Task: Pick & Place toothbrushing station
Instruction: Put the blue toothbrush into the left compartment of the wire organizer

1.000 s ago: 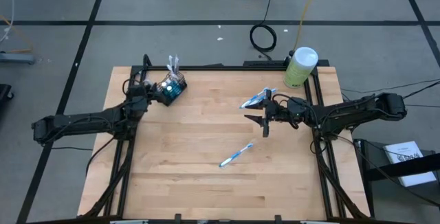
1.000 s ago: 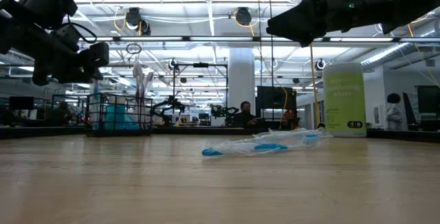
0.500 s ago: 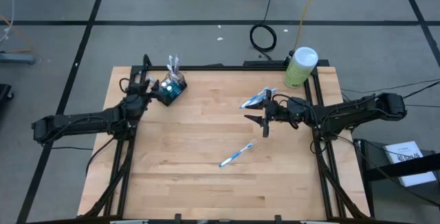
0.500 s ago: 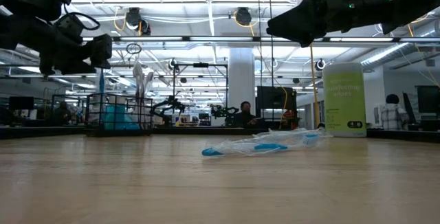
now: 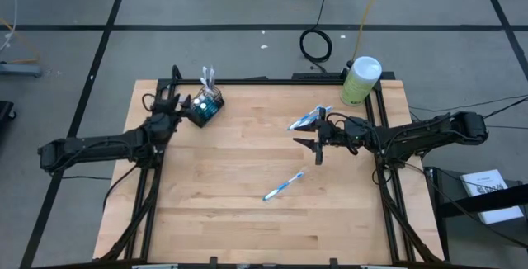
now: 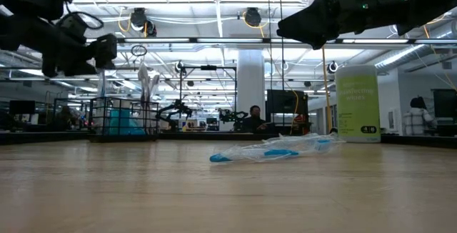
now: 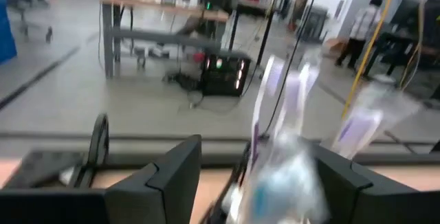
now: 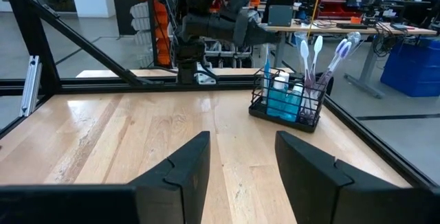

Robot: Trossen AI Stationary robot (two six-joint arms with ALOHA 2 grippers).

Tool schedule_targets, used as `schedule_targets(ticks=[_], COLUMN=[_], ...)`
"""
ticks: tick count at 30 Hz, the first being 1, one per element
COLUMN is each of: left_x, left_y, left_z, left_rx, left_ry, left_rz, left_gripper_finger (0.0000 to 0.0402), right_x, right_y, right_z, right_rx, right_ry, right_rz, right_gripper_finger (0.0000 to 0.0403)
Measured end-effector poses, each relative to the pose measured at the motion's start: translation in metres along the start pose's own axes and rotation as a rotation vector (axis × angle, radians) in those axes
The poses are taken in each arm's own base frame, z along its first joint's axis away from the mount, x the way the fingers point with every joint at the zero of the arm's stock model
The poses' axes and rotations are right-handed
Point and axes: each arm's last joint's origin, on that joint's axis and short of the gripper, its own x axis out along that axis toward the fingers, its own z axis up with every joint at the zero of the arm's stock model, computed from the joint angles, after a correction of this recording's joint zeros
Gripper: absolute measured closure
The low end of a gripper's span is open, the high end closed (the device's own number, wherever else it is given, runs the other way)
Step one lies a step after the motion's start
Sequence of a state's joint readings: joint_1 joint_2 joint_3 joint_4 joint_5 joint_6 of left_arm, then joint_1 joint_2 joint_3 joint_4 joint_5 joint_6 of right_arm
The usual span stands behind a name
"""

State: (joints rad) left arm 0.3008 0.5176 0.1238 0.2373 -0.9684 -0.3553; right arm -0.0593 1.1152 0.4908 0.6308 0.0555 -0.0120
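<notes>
The dark wire-mesh holder (image 5: 208, 106) stands at the table's far left with several blue, white and purple toothbrushes (image 8: 313, 59) upright in it. My left gripper (image 5: 171, 104) hovers open just left of it, level. In the left wrist view its fingers (image 7: 172, 176) stand on either side of the wrapped brushes (image 7: 289, 176); whether they touch, I cannot tell. One blue-and-white toothbrush (image 5: 283, 186) lies flat at mid-table. A wrapped bunch (image 5: 309, 120) lies farther back. My right gripper (image 5: 312, 147) hangs open above the table beside that bunch, with nothing between its fingers (image 8: 185, 169).
A pale green canister with a white lid (image 5: 360, 79) stands at the table's far right corner. A black frame rail (image 8: 82, 38) runs around the table's edges. Bare wood (image 5: 223, 186) lies between the holder and the loose toothbrush.
My left gripper has opened beside the holder, and its wrist has tipped up and rolled a little, lifting the fingers slightly. The holder and the loose toothbrush have stayed where they were.
</notes>
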Motion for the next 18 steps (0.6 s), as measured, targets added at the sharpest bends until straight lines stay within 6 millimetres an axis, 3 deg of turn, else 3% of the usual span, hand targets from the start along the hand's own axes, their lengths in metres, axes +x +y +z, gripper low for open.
schedule_targets(ticks=[6,13,18], left_x=[-0.001,-0.002,-0.002], left_y=[-0.001,0.008,0.009], left_z=[0.011,0.003,0.003], left_rx=[0.057,0.170,0.170], left_ry=[-0.084,-0.077,-0.082], left_rz=[0.048,0.283,0.305], left_gripper_finger=[0.0181,0.0184,0.0194], right_x=[0.000,0.000,0.000], right_y=[0.000,0.000,0.000], right_z=[0.000,-0.001,-0.001], right_rx=[0.000,-0.001,-0.002], right_ry=[0.000,0.009,0.009], right_rz=[0.000,0.000,0.000], right_gripper_finger=[0.0248,0.0248,0.0248])
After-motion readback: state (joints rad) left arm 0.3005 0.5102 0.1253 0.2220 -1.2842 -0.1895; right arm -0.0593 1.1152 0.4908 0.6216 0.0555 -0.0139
